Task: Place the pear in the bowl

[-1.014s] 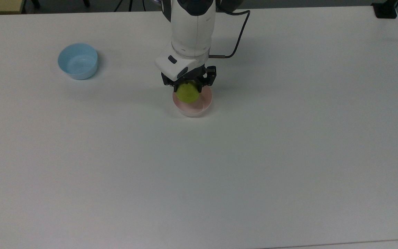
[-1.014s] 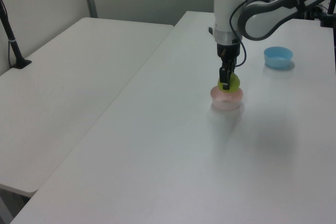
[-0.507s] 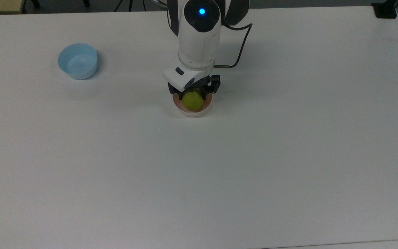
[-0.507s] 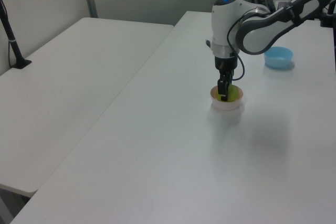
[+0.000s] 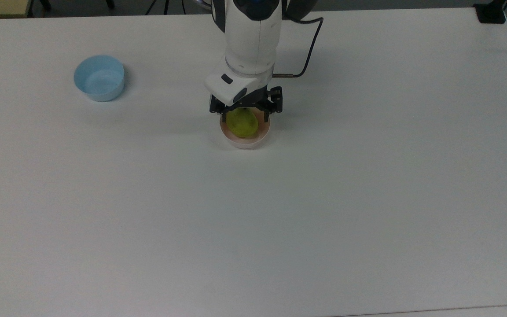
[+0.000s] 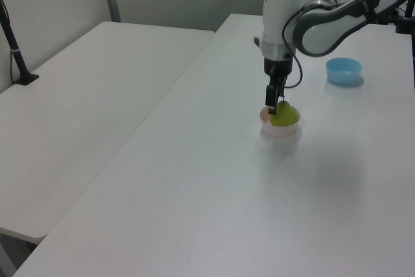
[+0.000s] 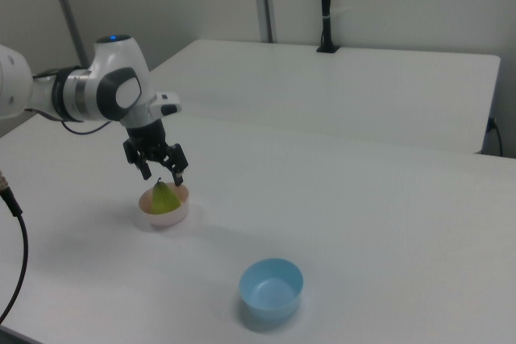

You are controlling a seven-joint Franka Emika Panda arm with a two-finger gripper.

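The yellow-green pear [image 5: 242, 123] [image 6: 284, 117] [image 7: 165, 197] rests inside the pale pink bowl [image 5: 247, 142] [image 6: 280, 128] [image 7: 166, 216] near the table's middle. In the right view its stem points up. Just above it hangs my gripper [image 5: 244, 114] [image 6: 272, 106] [image 7: 164, 176], open, one finger over each side of the bowl and neither touching the fruit. From the top view, the white arm reaches in from the far edge and hides the bowl's far rim.
A light blue bowl [image 5: 99, 83] [image 6: 343, 71] [image 7: 271, 291] stands by itself toward the top view's left. A black cable [image 5: 308, 46] loops off the wrist. In the left view, a second white table [image 6: 84, 95] adjoins this one.
The gripper carried the pear down into the pink bowl, opened and let go of it, then rose slightly. The pear now lies in the bowl.
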